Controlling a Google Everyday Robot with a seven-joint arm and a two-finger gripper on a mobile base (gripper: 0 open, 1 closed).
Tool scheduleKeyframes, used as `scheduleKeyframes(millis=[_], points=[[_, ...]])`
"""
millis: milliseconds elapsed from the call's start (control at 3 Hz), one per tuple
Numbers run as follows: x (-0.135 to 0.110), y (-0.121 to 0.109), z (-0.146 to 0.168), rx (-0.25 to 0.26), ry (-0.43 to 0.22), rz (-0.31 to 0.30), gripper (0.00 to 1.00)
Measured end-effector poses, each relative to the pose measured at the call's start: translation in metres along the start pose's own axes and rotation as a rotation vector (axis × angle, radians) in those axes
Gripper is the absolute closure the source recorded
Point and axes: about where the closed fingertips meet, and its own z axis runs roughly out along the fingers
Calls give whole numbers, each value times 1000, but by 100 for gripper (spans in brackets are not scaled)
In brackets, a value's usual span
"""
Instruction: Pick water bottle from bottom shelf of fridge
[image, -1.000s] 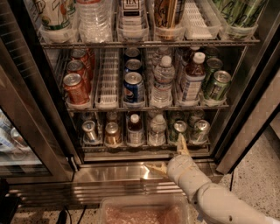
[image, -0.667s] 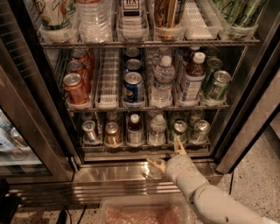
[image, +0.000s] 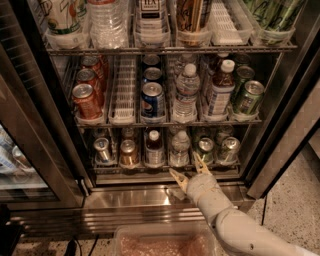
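The fridge (image: 280, 125) stands open with wire racks of drinks. On the dim bottom shelf (image: 165, 167) a small clear water bottle (image: 179, 149) with a white cap stands in the fourth lane from the left. A dark-liquid white-capped bottle (image: 154, 148) is to its left and a green can (image: 205, 150) to its right. My gripper (image: 189, 167) is open, its two yellowish fingers spread just below and in front of the shelf edge, right under the water bottle, not touching it. The white arm comes in from the lower right.
Cans (image: 103, 150) fill the other bottom lanes. The middle rack holds a Pepsi can (image: 152, 100), red cans (image: 87, 100), a taller water bottle (image: 187, 92) and green cans (image: 248, 97). A shiny steel base (image: 130, 197) lies below. The glass door (image: 25, 150) is at the left.
The gripper has moved a little up and left toward the bottom shelf edge, closer to the water bottle. Nothing on the shelves has moved.
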Motion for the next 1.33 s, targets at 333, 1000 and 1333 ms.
scheduleKeyframes(millis=[333, 1000, 1333], points=[[-1, -3, 11, 30, -26, 14, 32], [-2, -9, 30, 90, -65, 43, 29], [-2, -8, 37, 103, -79, 62, 29]])
